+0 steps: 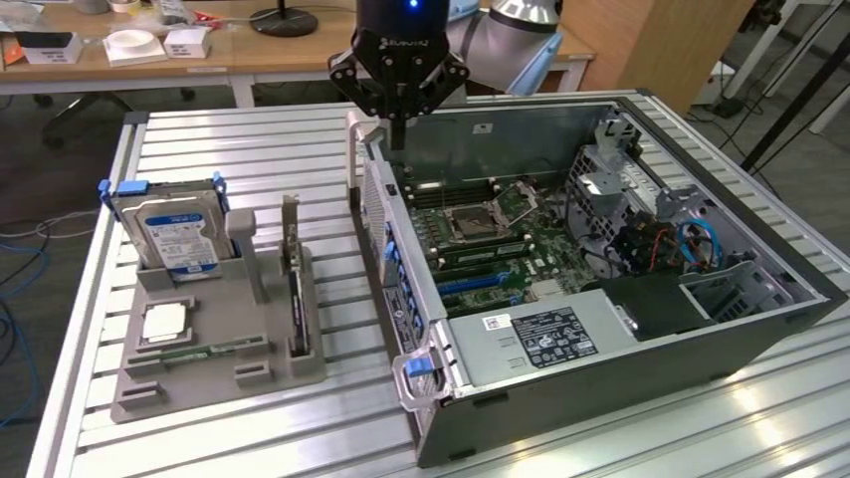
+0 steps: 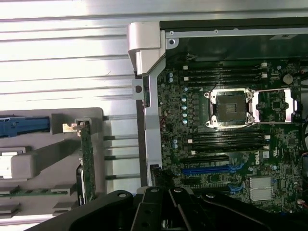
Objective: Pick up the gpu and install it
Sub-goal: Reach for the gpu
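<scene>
The gpu [image 1: 294, 271] is a thin dark circuit card standing on edge in a slot of the grey holder [image 1: 159, 383], at the exterior view's left of the case. In the wrist view the gpu [image 2: 87, 151] shows edge-on, with its silver bracket at one end. My gripper [image 1: 394, 127] hangs high over the rear wall of the open computer case [image 1: 584, 349], well away from the card. Its fingers are shut together with nothing between them. The wrist view shows the gripper [image 2: 166, 207] as dark linkages over the motherboard's [image 2: 226, 144] edge.
The holder also carries a hard drive [image 1: 179, 234] with a blue-white label, a processor chip [image 1: 162, 321] and a green memory stick [image 1: 199, 351]. Blue expansion slots [image 2: 211, 170] lie on the motherboard. Everything stands on a slatted aluminium table [image 1: 239, 139]; desks stand behind.
</scene>
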Robot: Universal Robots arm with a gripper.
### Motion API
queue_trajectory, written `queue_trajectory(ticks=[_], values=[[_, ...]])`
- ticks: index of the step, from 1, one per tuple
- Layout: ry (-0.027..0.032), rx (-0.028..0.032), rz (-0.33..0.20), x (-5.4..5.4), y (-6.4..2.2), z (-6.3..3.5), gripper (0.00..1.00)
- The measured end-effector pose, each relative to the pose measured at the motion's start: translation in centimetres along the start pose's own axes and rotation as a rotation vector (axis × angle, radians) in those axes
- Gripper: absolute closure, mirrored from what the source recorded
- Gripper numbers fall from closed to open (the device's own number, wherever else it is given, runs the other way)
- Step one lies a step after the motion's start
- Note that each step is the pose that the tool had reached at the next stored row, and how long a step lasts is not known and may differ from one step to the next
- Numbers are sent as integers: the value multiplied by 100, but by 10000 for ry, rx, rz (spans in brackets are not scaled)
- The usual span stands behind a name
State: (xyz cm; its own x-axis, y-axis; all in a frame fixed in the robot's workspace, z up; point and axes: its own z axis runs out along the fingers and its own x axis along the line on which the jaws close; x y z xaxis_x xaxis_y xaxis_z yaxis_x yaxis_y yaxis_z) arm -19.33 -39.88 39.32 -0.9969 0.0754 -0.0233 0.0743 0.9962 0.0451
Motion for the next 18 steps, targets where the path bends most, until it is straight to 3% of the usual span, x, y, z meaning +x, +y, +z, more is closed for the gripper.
queue_trajectory(ticks=[18], values=[[0, 0, 0, 120, -9, -3, 89]])
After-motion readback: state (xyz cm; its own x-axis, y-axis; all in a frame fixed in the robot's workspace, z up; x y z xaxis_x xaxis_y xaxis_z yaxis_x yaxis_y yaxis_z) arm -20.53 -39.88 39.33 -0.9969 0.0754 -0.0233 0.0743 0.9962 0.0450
